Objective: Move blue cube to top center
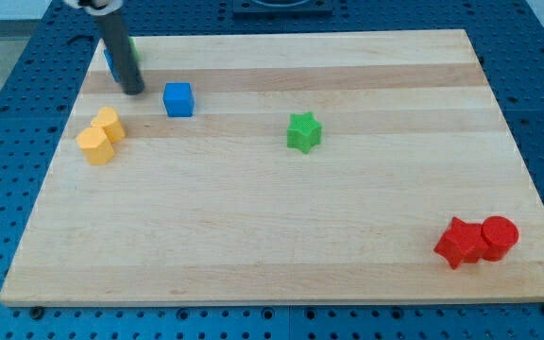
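While tip [133,91] sits left, blue cube [178,99] squarely aligned

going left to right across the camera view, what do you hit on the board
yellow blocks → my tip → blue cube → green star → red star-like block → red cylinder

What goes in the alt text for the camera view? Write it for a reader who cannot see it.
My tip rests on a wooden board at the view's upper left, just left of the blue cube. Two yellow blocks sit below it, a green star near centre, and two red blocks touch at lower right.
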### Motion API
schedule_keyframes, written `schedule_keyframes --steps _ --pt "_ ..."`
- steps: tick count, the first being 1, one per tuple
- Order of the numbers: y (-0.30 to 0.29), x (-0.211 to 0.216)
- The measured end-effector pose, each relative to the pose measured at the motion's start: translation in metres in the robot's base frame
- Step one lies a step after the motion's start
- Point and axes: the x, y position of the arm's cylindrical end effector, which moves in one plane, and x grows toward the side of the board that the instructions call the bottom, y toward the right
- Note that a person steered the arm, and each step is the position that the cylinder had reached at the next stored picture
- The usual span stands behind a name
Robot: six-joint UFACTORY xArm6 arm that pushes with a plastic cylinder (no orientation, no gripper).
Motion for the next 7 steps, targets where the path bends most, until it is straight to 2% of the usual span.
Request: schedule_keyframes --steps 1,2,3,5,7 --pt "-0.002 0.042" --pt "0.04 0.052" --pt "0.095 0.032" --pt "0.146 -0.027" --pt "0.15 -0.006"
